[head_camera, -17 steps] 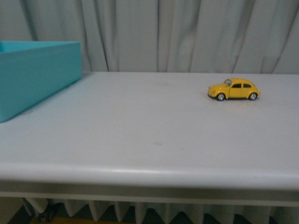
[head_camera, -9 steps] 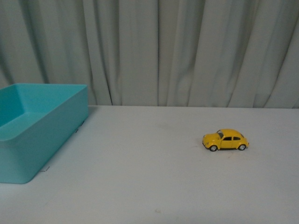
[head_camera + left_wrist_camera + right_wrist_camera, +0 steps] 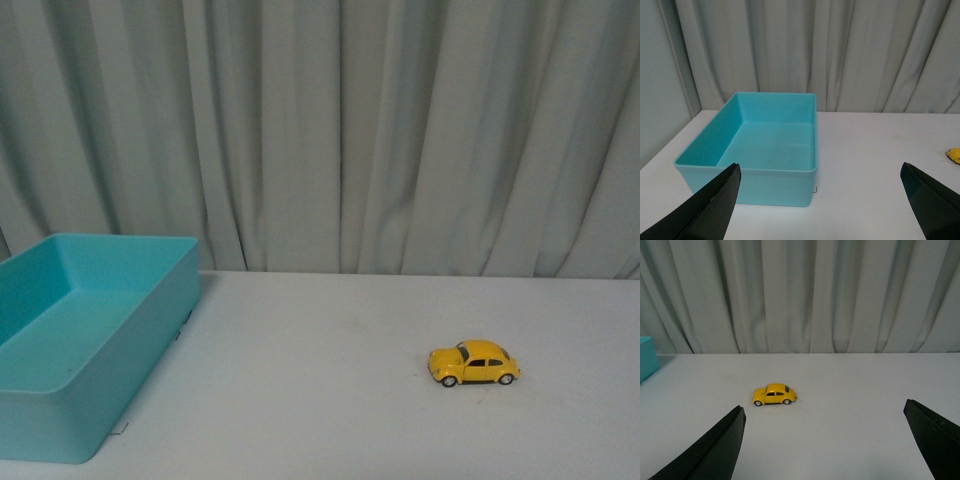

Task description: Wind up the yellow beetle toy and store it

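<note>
On the white table [image 3: 330,420], toward the robot's right, the yellow beetle toy [image 3: 474,364] is seen standing on its wheels, side-on to the front camera, its nose turned toward the side where the teal bin [image 3: 60,435] is set. Toy and bin are well apart. The bin is placed open-topped at the table's left with nothing seen inside, and it is judged to be the store meant for the toy once wound. Bare table is left all round the toy and nothing touches it, so a grasp is judged to be unobstructed.

The right gripper [image 3: 823,407] is held with its dark fingers spread wide, and the toy is framed beyond them, untouched; this arm is judged to be lined up for the pick. The left gripper [image 3: 819,172] is likewise spread wide with nothing held, and it is faced at the bin, only a sliver of the toy being caught at the edge of its view. Winding is judged not yet begun.

No brand, label or writing can be read on the toy, the bin or the pale curtain [image 3: 340,130] hung behind. A small dark scrap [image 3: 816,190] at the bin's foot is too small to be made out.
</note>
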